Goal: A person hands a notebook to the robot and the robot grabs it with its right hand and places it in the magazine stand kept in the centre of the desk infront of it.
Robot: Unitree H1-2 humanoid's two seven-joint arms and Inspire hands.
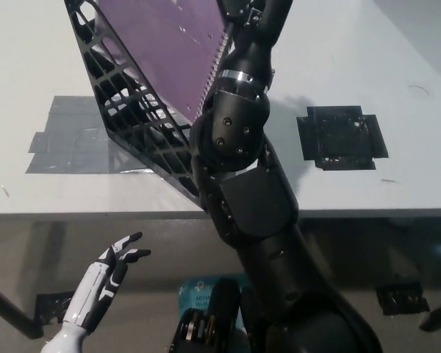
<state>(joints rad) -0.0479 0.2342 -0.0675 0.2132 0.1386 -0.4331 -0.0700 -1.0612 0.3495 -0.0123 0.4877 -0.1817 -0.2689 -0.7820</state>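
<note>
Now the purple notebook (173, 44) is raised, only partly inside the black stand (132, 110) near the counter's (367, 51) front edge. Right hand (242, 9) is at its spiral edge, grip mostly out of frame: cannot tell. Handover done; lowering and release likely remain. Left hand (117, 261) rests spread, empty, below the counter.

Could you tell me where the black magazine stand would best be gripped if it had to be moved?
Probably the stand's tall open end at picture top, taken from above: the lattice side wall gives fingers a hold. Its low pointed end near the desk edge is too shallow, and the right arm crowds the notebook side.
</note>
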